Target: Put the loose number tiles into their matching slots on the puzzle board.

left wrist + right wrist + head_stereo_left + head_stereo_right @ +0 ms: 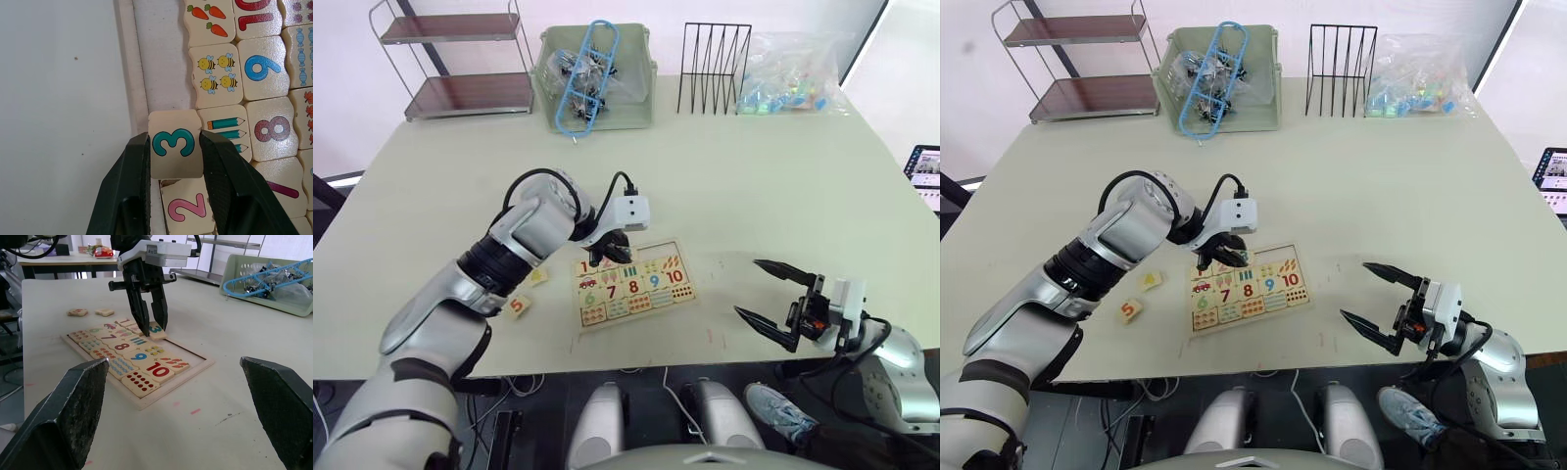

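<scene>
L end effector (175, 147): clamped on the "3" tile (175, 150), fingers on its two side edges; tile sits over the board's edge row, just above the "2" tile (186, 208), beside the pencils tile (226, 132).
R end effector (781, 304): fingers wide apart, holding nothing, hovering over the tabletop's near edge, well apart from the board.
Puzzle board (633, 315): flat on the tabletop (754, 196) near its front edge. Holds "1" tile (583, 267) and the "2" in the edge row, then picture tiles, then 6–10 number row, then dot tiles.
Empty slot (164, 54): bare pale wood along the rim past the "3", next to carrots and bees tiles.
Loose tiles: "5" tile (518, 305) and one more tile (538, 276) on the tabletop, off the board on the robot's left; digit on the second can't be read.
Green bin (597, 78): far side; blue plastic frame (592, 69) plus dark small parts inside.
Other far items: two-tier metal shelf (460, 59), black wire rack (713, 67), clear bag of coloured pieces (788, 83).
L wrist view: gives digits and pictures close up.
R wrist view: shows the left end effector from the side, tips at the board's edge row.
Room: pale tabletop, light walls; screen (925, 168) at far right.
</scene>
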### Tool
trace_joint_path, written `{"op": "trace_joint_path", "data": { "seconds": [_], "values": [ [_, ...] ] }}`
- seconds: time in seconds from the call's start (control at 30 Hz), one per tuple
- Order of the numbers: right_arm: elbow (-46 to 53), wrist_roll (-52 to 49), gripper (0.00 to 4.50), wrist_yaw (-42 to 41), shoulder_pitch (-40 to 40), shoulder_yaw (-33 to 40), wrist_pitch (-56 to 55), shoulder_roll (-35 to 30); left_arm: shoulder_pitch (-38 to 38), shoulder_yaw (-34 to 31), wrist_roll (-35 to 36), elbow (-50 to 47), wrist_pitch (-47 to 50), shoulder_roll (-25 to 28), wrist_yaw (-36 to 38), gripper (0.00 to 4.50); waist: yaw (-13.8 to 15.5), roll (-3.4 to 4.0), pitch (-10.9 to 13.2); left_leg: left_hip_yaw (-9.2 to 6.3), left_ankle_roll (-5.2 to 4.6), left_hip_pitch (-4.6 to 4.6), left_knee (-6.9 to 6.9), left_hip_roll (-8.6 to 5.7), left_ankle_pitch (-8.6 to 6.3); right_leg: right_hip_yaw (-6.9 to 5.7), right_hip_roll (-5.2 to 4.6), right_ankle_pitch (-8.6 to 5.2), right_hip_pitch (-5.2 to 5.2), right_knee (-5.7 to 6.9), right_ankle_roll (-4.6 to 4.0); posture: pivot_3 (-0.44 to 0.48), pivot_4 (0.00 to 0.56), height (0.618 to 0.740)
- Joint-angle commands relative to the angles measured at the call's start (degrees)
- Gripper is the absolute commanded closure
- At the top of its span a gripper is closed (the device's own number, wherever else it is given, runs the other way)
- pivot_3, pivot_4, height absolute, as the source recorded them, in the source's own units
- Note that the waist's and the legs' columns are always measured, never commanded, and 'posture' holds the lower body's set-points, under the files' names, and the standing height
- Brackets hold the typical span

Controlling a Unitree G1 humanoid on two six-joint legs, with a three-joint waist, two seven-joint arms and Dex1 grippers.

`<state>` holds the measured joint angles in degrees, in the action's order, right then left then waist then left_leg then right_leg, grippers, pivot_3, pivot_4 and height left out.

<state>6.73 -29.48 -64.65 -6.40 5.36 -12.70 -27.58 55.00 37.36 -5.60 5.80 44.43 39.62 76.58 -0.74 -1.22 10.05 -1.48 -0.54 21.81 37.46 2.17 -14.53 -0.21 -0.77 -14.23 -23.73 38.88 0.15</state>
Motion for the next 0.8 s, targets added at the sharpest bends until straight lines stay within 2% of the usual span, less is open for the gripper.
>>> {"op": "trace_joint_path", "data": {
  "seconds": [0.03,0.8],
  "values": [
    [1.79,-0.22,0.00,-0.05,-0.03,0.58,-1.04,-0.43,1.49,-0.16,-1.01,0.01,-1.14,0.01,0.84,3.49,0.00,0.00,0.00,0.00,0.00,0.00,0.00,0.00,0.00,-0.01,0.00,0.00,0.00,0.00,0.00,0.000,0.150,0.740],
    [1.06,0.52,0.00,0.29,0.23,0.68,-1.51,-0.23,1.28,-0.64,-2.34,0.63,-1.42,-1.08,1.79,3.49,-0.01,0.00,0.00,0.00,0.00,-0.01,0.00,0.00,0.00,0.00,0.00,0.00,0.00,0.01,0.00,0.000,0.150,0.740]
  ]
}}
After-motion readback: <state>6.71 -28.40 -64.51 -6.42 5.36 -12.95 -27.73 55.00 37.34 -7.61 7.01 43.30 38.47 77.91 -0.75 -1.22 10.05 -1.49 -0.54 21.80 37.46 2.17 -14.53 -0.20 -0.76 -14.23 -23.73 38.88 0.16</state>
